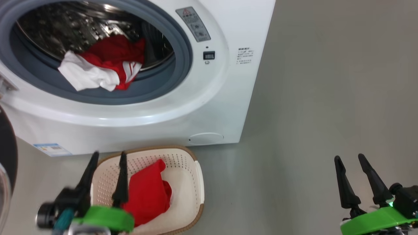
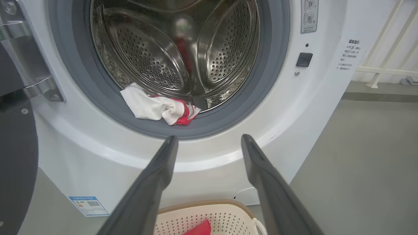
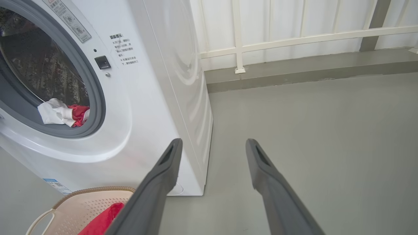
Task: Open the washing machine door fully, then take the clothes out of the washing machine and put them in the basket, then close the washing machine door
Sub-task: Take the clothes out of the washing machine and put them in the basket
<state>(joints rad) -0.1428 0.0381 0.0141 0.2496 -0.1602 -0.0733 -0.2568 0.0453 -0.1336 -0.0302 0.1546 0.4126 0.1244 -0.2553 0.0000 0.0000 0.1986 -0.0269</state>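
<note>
Here both grippers hang open and empty before the washing machine (image 1: 225, 98).
The left gripper (image 1: 109, 154) hovers low over the basket (image 1: 200, 186), its fingers spread apart and pointing toward the drum opening, holding nothing. A plain red garment (image 1: 147, 192) lies in the basket. The right gripper (image 1: 348, 157) hangs well off to the right above the floor (image 1: 326, 98), fingers likewise parted, leaning slightly left. A red and white garment (image 1: 104, 65) lies at the drum's front, spilling onto the grey rubber ring (image 1: 183, 65). The washing machine door (image 1: 6, 147) stands swung open at the left edge.
</note>
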